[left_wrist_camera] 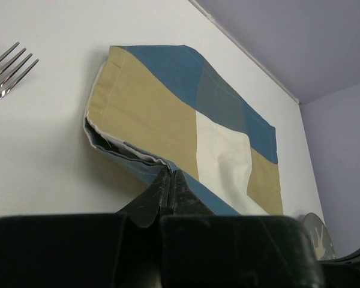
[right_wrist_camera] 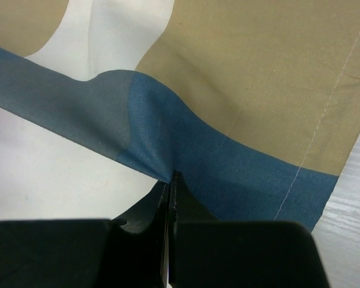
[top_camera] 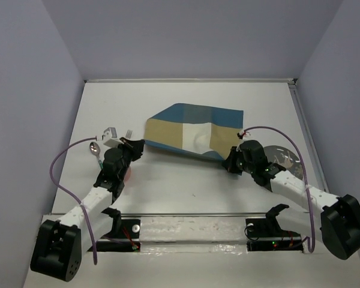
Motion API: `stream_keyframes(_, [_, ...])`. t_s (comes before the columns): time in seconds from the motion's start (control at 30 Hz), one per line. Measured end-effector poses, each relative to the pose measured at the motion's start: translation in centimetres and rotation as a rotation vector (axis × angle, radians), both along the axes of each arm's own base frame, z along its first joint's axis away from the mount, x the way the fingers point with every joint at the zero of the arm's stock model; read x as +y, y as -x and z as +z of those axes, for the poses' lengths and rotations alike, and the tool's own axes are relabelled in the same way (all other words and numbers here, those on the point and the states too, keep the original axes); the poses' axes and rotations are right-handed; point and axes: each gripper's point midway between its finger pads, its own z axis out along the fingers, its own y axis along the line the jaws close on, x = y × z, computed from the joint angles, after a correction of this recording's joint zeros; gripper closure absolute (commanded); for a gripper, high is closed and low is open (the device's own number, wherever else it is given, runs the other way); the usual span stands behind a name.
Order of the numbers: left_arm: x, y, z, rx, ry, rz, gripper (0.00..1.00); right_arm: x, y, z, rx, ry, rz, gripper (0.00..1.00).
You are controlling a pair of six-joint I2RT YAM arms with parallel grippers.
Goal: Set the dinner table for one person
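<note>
- At the middle of the worktop, the checked placemat is being held up along its near edge by both pincers, with its left end doubled over on itself.
- The left pincer is sitting fully closed at the near hem beside that fold. No gap is showing, and the cloth appears to be caught between the tips.
- The right pincer is clamping the blue border towards the right end, jaws together, with the cloth puckering at the tips.
- Step in hand, as judged: both arms are spreading and squaring the placemat before any tableware goes on it.
- A fork and spoon are waiting left of the cloth, and a plate right of it.
- The next move is calling for an even, simultaneous pull outward so the fold opens. An uneven pull is likely to skew the cloth.
</note>
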Motion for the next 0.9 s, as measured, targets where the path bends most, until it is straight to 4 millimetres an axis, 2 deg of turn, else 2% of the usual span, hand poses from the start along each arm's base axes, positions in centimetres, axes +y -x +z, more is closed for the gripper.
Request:
stream_keyframes(0.2, [0.2, 1.3, 0.4, -0.030, 0.027, -0.005, 1.00, 0.1, 0.7, -0.3, 0.030, -0.018, 0.002, 1.00])
stream_keyframes(0.3, [-0.2, 0.7, 1.4, -0.022, 0.028, -0.014, 1.00, -0.5, -0.6, 1.7, -0.005, 0.030, -0.031, 1.00])
stream_keyframes(0.33, [-0.3, 0.1, 2.5, -0.028, 0.029, -0.014, 1.00, -0.8, -1.6, 3.4, -0.044, 0.049, -0.050, 1.00])
stream_keyframes(0.4, [-0.5, -1.2, 5.9, -0.081, 0.038, -0.008, 1.00, -1.1, -3.8, 7.7, -0.148, 0.067, -0.089, 1.00])
stream_keyframes(0.43, [-0.4, -1.9, 9.4, -0.147, 0.049, -0.001, 1.00, -1.3, -4.8, 10.7, -0.219, 0.065, -0.108, 1.00])
stream_keyframes(0.47, [-0.4, -2.2, 11.9, -0.198, 0.057, 0.002, 1.00, -1.5, -5.8, 14.6, -0.312, 0.051, -0.129, 1.00])
stream_keyframes(0.53, [-0.4, -2.2, 17.1, -0.304, 0.075, 0.002, 1.00, -1.9, -6.2, 20.0, -0.433, 0.018, -0.149, 1.00])
stream_keyframes(0.6, [-0.4, -1.3, 21.4, -0.401, 0.090, -0.009, 1.00, -2.2, -5.7, 25.0, -0.543, -0.020, -0.149, 1.00])
stream_keyframes(0.67, [-0.4, 0.0, 24.6, -0.478, 0.102, -0.025, 1.00, -2.4, -4.8, 28.4, -0.620, -0.047, -0.138, 1.00])
stream_keyframes(0.77, [-0.6, 1.0, 26.3, -0.521, 0.106, -0.043, 1.00, -2.6, -3.9, 30.4, -0.667, -0.054, -0.118, 1.00])
stream_keyframes(0.83, [-0.7, 1.0, 26.3, -0.515, 0.098, -0.049, 1.00, -2.8, -3.9, 31.0, -0.681, -0.033, -0.109, 1.00])
stream_keyframes(0.9, [-0.8, 0.4, 25.9, -0.495, 0.089, -0.048, 1.00, -2.8, -4.3, 30.7, -0.674, -0.003, -0.103, 1.00])
